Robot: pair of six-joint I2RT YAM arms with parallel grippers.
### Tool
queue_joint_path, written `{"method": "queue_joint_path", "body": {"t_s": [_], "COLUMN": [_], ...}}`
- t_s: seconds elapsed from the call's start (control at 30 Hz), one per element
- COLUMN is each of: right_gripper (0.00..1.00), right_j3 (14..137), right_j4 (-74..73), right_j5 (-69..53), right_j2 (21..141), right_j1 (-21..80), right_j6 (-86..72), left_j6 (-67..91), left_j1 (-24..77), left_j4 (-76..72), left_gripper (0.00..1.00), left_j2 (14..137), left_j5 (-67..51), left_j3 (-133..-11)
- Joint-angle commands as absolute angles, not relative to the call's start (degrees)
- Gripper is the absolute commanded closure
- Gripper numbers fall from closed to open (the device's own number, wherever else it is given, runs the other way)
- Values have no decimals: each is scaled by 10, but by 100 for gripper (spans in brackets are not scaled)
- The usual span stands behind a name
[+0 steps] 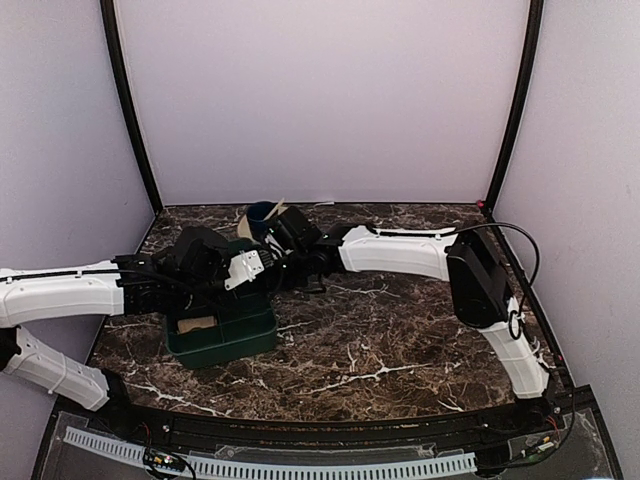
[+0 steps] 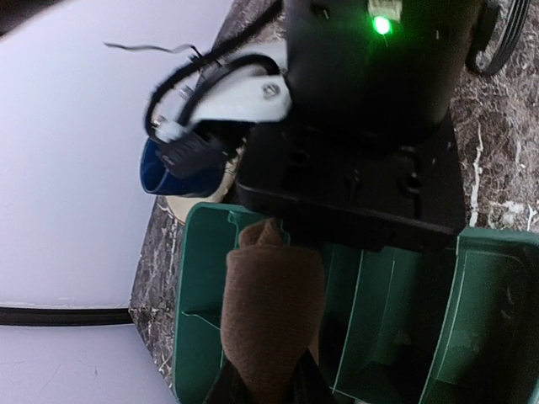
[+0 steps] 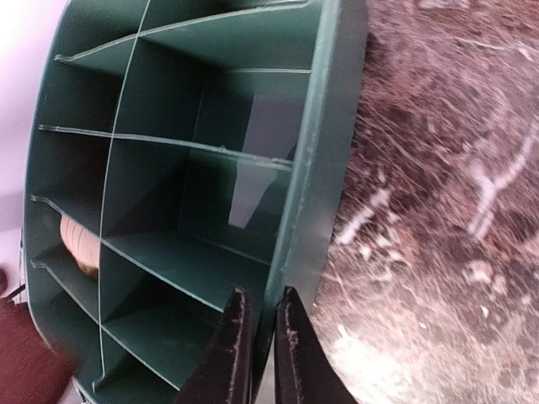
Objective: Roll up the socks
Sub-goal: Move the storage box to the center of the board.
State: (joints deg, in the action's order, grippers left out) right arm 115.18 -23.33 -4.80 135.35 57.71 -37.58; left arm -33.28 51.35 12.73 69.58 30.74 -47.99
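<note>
The left claw (image 2: 269,377) is closed on the held sock (image 2: 269,303), its dark fingers (image 2: 226,389) pressing either side of the roll's near end. The right claw (image 3: 265,296) is nearly shut, its two fingers straddling and pinching the rim of the green bin (image 3: 324,151).

Surroundings: we note that the right arm's black wrist housing (image 2: 370,93), with one green light lit, sits directly ahead of the held sock and over the bin's far edge. A blue cup (image 2: 164,172) on a beige saucer (image 2: 202,202) stands just beyond the bin's far corner. All rest on the dark marble table (image 1: 400,340). In the top view both arms cover the bin's far half and hide the held sock.

Orientation: the held sock's long axis runs straight out from the left claw, over the bin, its tapered free end reaching the black housing. The stowed sock (image 3: 76,244) lies in a compartment on the side away from the gripped rim; a divider hides most of it from the right wrist view, but the top view shows its long axis running left to right.

Count: two socks, both rolled; one bin; one cup; one saucer.
</note>
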Motion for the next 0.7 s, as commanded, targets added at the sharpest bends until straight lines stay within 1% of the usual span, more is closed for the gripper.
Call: {"method": "queue_joint_path", "body": {"t_s": [0.0,0.17,0.3,0.47,0.67], "right_gripper": [92,92,92,91,89], "right_j3": [1084,994,947,913,903], "right_j4": [-254,-218,-197,-178,-172], "right_j5": [-14,-4,-9,-15,-10], "right_j2": [1312,1250,1218,1199,1190], "right_j1": [577,577,578,580,579], "right_j6": [-346,-353,-358,-362,-363], "left_j6": [-299,-275,-265,-250,-221], "left_j1": [521,525,525,529,530], "left_j4": [156,170,183,209,272], "left_gripper": [100,100,100,100,100], "left_j2": [735,781,802,811,820], "left_j5": [281,270,258,220,167], "left_j3": [-502,-510,-520,-539,-587]}}
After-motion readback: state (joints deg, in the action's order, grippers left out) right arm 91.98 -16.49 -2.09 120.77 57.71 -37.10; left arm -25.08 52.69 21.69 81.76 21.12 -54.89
